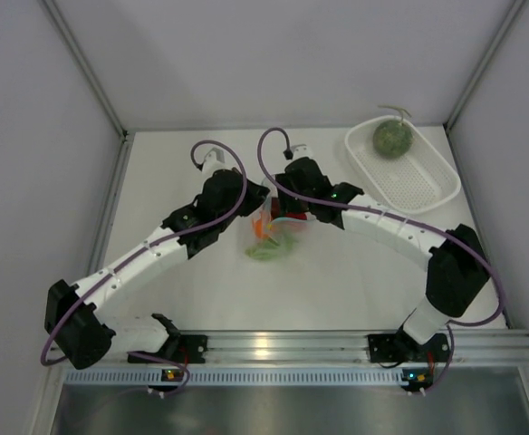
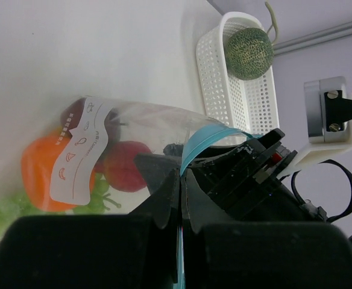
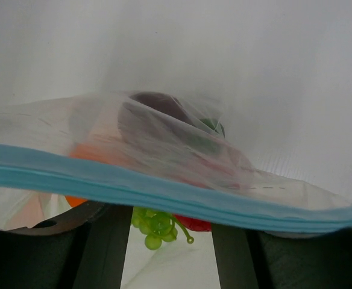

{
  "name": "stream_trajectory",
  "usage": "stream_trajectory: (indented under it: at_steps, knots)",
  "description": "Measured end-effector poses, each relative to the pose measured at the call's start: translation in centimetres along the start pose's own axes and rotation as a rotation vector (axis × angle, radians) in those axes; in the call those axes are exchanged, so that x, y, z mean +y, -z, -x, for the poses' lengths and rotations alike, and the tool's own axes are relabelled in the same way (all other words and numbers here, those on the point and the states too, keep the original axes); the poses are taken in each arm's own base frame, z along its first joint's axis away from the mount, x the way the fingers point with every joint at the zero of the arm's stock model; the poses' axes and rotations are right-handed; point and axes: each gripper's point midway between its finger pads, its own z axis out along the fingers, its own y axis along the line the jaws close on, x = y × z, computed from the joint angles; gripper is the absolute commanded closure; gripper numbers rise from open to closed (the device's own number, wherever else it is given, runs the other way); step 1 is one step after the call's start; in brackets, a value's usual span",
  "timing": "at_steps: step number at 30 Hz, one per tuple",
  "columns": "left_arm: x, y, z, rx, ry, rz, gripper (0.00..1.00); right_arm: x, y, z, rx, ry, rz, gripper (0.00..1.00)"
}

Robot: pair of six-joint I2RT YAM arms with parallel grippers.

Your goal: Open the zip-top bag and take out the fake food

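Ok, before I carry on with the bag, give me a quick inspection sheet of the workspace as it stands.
Surface: white table, no spills seen.
Job's things: zip-top bag mid-table; orange piece, red piece and green grapes inside; melon outside it.
Clutter: white basket, far right, holding the melon.
Grippers: left gripper fingers shut on the blue zip strip; right gripper at the strip, grip unclear.
Cables: purple cables looped above both wrists.
Surroundings: grey walls on three sides; metal rail at near edge.
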Motion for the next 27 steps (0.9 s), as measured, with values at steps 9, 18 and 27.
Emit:
stream_trajectory:
  at_steps: [9,18,27]
  knots:
    - [0.8,-0.3,-0.2,-0.008,-0.005,0.019,1.00,-0.4,-2.5,-2.2,0.063,0.035,-0.020,0.41]
    - [1.6,-1.3,-1.0,0.010,-0.026,0.046,1.00,-1.6,-3.2,-3.2,0.088,0.054,-0.063,0.32]
    - [2.7,-2.0,-2.0,0.035,-0.039,0.074,1.00,-3.4,-3.8,-5.9,0.142,0.084,-0.128,0.30]
